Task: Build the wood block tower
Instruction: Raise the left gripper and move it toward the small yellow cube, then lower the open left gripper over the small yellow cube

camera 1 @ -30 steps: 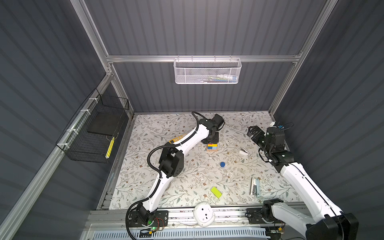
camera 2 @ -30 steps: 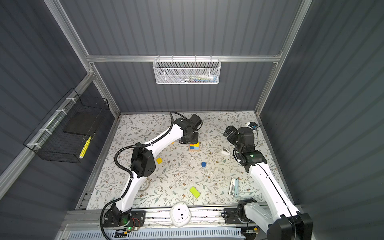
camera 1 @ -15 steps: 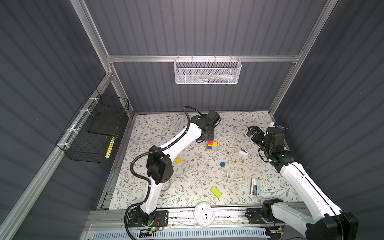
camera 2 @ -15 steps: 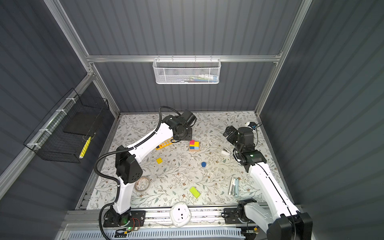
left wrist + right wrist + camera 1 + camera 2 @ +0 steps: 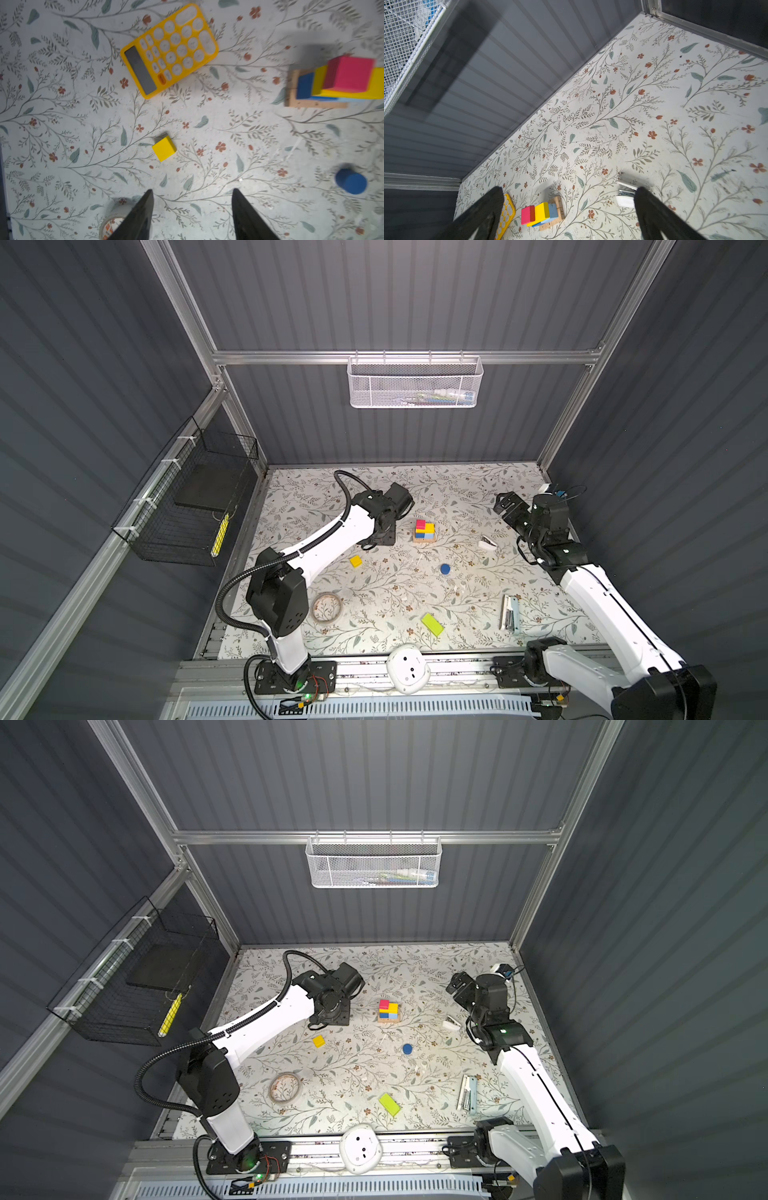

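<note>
Left gripper [image 5: 191, 190] empty, jaws apart — yellow cube [image 5: 164, 148] lies just ahead on the table [image 5: 62, 128].
That cube sits skewed to the fingers, so the wrist should probably turn square to its flat sides, then drop straight and close gently. Off to the side stands the tower [image 5: 424, 531], near the calculator [image 5: 169, 49], pink cube [image 5: 349, 73] topmost — the yellow cube likely goes beside it, set down softly. Right gripper [image 5: 569, 188] hangs wide open, empty, well apart.

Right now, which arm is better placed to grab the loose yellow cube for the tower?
Left. The left arm is close to the yellow cube, which lies just ahead of its open, empty jaws in its wrist view. The right arm sits beyond the tower, farther from the cube.
</note>
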You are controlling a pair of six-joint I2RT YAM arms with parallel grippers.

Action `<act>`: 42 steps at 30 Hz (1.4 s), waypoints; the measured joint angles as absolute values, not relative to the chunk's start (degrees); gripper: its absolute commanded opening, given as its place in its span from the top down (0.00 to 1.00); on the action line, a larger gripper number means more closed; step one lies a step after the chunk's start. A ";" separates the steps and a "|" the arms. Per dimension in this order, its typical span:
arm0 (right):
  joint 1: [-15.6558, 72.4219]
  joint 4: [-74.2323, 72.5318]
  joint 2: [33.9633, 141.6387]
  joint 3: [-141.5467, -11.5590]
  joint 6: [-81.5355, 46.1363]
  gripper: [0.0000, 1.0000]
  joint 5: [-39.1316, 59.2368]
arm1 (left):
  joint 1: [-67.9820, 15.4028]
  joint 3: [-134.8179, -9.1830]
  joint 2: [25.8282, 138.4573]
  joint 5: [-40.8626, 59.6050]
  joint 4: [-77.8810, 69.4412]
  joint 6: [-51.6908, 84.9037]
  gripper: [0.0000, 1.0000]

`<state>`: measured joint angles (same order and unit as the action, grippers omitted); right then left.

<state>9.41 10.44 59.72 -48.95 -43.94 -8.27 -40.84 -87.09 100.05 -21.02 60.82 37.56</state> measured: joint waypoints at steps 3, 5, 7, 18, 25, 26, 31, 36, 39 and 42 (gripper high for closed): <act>9.41 10.72 59.86 -48.97 -43.94 0.01 -8.32 | -38.70 -80.99 98.02 -20.16 59.00 38.94 0.39; 9.41 10.79 60.14 -48.97 -43.94 0.01 -8.29 | -37.04 -76.95 96.60 -19.14 57.49 39.72 0.39; 9.41 10.83 60.49 -48.97 -43.94 0.01 -8.25 | -35.81 -74.41 96.14 -18.17 56.29 40.21 0.39; 9.41 11.20 60.66 -48.99 -43.90 0.01 -8.12 | -32.97 -70.94 100.07 -13.47 48.16 41.45 0.36; 9.41 11.42 60.66 -48.99 -43.75 0.01 -8.34 | -31.73 -70.52 102.17 -11.92 45.74 42.22 0.38; 9.41 11.46 60.66 -49.01 -43.68 0.01 -8.34 | -31.40 -70.28 102.30 -11.92 45.34 42.35 0.39; 9.41 11.60 60.69 -49.45 -43.55 0.01 -8.32 | -30.52 -69.45 103.57 -11.88 44.75 42.72 0.41; 9.41 11.62 60.71 -49.56 -43.48 0.01 -8.34 | -30.17 -68.71 104.12 -11.73 44.38 42.72 0.43; 9.41 11.62 60.71 -49.56 -43.48 0.01 -8.34 | -30.15 -68.71 104.18 -11.73 43.88 42.72 0.45; 9.41 11.62 60.71 -49.56 -43.48 0.01 -8.34 | -30.04 -68.71 104.20 -11.73 43.62 42.72 0.47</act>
